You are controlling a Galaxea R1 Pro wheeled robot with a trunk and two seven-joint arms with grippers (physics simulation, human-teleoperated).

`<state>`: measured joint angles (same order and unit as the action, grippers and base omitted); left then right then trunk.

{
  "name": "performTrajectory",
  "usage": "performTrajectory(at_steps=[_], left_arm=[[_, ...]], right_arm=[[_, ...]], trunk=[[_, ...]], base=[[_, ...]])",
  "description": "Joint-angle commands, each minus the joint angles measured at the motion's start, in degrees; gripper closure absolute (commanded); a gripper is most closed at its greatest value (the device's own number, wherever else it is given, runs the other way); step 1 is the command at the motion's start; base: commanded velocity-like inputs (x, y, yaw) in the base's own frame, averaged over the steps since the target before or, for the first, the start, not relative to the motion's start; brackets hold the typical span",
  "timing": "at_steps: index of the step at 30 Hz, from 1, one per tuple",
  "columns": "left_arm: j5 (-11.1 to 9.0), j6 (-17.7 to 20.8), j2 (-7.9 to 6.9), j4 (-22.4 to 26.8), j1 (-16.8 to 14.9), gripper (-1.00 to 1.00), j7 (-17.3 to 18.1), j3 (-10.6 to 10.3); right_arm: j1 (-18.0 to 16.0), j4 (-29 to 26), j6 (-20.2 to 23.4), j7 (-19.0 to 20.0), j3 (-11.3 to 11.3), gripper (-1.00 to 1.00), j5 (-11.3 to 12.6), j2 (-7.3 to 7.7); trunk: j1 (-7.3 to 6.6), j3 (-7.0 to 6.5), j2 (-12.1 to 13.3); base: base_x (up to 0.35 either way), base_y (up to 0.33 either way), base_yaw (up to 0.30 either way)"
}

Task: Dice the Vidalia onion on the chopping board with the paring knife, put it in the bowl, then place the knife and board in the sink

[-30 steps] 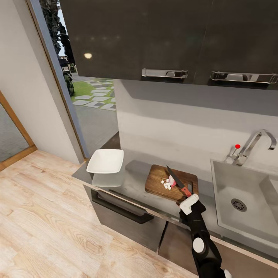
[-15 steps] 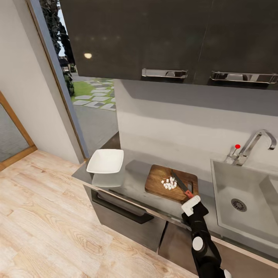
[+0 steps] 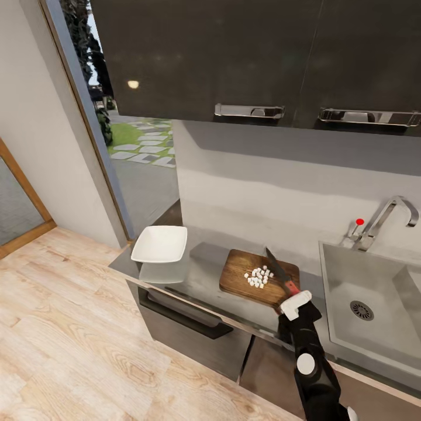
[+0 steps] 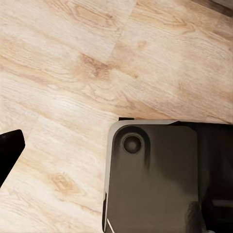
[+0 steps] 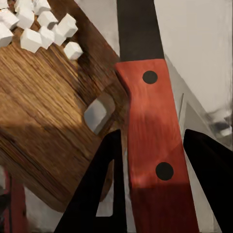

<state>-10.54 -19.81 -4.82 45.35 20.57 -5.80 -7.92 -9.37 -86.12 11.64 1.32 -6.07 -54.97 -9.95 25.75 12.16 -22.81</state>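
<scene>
Onion dice point(image 3: 258, 276) lie in a loose white heap near the middle of the chopping board point(image 3: 245, 280), so the cutting looks done and the next job is getting them to the bowl. The right gripper point(image 3: 294, 303) sits off the board's 4 o'clock corner, its fingers point(image 5: 104, 187) closed on the red handle of the paring knife point(image 5: 148, 126), blade raised and pointing toward 11 o'clock above the board. The bowl point(image 3: 160, 244) stands well apart at the board's 9 o'clock on the countertop point(image 3: 202, 275); the sink point(image 3: 374, 292) lies at 3 o'clock. My judgement: the knife is best lifted clear without brushing the heap and parked first, since the cubes scatter easily. Whether the left gripper is open cannot be told; its wrist view gives wooden floor point(image 4: 58, 73).
</scene>
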Motion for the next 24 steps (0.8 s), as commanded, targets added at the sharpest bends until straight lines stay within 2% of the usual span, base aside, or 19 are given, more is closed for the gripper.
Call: performTrajectory(at_steps=[1,3,4,7,8,10,11,12,13,15,16,17,18,20,22,24], left_arm=[[-0.45,-0.14,-0.1,0.08,-0.01,-1.0,-0.49,-0.43],[-0.45,-0.14,-0.1,0.07,-0.01,-1.0,-0.49,-0.43],[-0.45,-0.14,-0.1,0.06,-0.01,-1.0,-0.48,-0.43],[-0.45,-0.14,-0.1,0.02,-0.01,-1.0,-0.49,-0.43],[-0.45,-0.14,-0.1,0.02,-0.01,-1.0,-0.51,-0.43],[-0.45,-0.14,-0.1,0.04,-0.01,-1.0,-0.51,-0.43],[-0.45,-0.15,-0.1,0.01,-0.01,-1.0,-0.49,-0.43],[-0.45,-0.15,-0.1,0.01,-0.01,-1.0,-0.47,-0.43],[-0.45,-0.14,-0.1,0.0,-0.01,-1.0,-0.46,-0.44],[-0.45,-0.14,-0.1,0.0,-0.01,-1.0,-0.47,-0.44],[-0.45,-0.14,-0.1,0.0,-0.01,-1.0,-0.47,-0.44],[-0.45,-0.14,-0.1,0.0,-0.01,-1.0,-0.5,-0.45],[-0.45,-0.14,-0.1,0.0,-0.01,-1.0,-0.51,-0.44],[-0.45,-0.14,-0.1,0.0,-0.01,-1.0,-0.49,-0.43],[-0.45,-0.14,-0.1,-0.06,-0.01,-1.0,-0.5,-0.44],[-0.45,-0.14,-0.1,-0.08,-0.01,-1.0,-0.5,-0.47]], right_arm=[[-0.03,-1.29,0.26,0.2,-0.51,1.0,2.26,-0.05],[-0.03,-3.26,0.3,0.3,-2.01,1.0,7.32,-0.05],[-0.03,-3.75,0.31,0.34,-2.56,1.0,8.66,-0.05],[-0.03,-4.6,0.31,0.63,-3.3,1.0,10.42,0.21],[-0.03,-4.72,0.31,1.16,-3.94,1.0,12.01,0.43],[-0.03,-4.81,0.58,2.75,-5.86,1.0,17.08,2.02],[-0.03,-4.83,2.6,4.43,-6.86,1.0,22.64,5.08],[-0.03,-4.84,4.59,5.39,-7.13,1.0,25.84,7.06],[-0.07,-4.84,8.12,6.8,-7.38,1.0,31.29,10.66],[-0.11,-4.78,14.14,8.11,-7.57,1.0,44.41,18.49],[-0.11,-4.74,15.85,8.17,-7.63,1.0,50.83,21.74],[-0.12,-4.75,16.86,8.14,-7.94,1.0,55.99,24.33],[-0.12,-4.75,17.35,8.12,-8.38,1.0,58.25,25.57],[-0.12,-4.76,19.04,8.1,-10.25,1.0,60.66,27.08],[-0.12,-4.8,22.32,8.21,-12.72,1.0,61.99,27.93],[-0.12,-4.83,23.3,8.3,-13.44,1.0,62.35,28.13]], trunk=[[0.04,0.1,-0.11],[0.04,0.1,-0.11],[0.04,0.1,-0.11],[0.04,0.1,-0.11],[0.04,0.1,-0.11],[0.04,0.1,-0.11],[0.04,0.1,-0.11],[0.04,0.1,-0.11],[0.04,0.1,-0.11],[0.04,0.1,-0.11],[0.04,0.1,-0.11],[0.04,0.1,-0.11],[0.04,0.1,-0.11],[0.04,0.1,-0.11],[0.04,0.1,-0.11],[0.04,0.1,-0.11]], base=[[0.0,0.0,0.0],[0.0,0.0,0.0],[0.0,0.0,0.0],[0.0,0.0,0.0],[0.0,0.0,0.0],[0.0,0.0,0.0],[0.0,0.0,0.0],[0.0,0.0,0.0],[0.0,0.0,0.0],[0.0,0.0,0.0],[0.0,0.0,0.0],[0.0,0.0,0.0],[0.0,0.0,0.0],[0.0,0.0,0.0],[0.0,0.0,0.0],[0.0,0.0,0.0]])
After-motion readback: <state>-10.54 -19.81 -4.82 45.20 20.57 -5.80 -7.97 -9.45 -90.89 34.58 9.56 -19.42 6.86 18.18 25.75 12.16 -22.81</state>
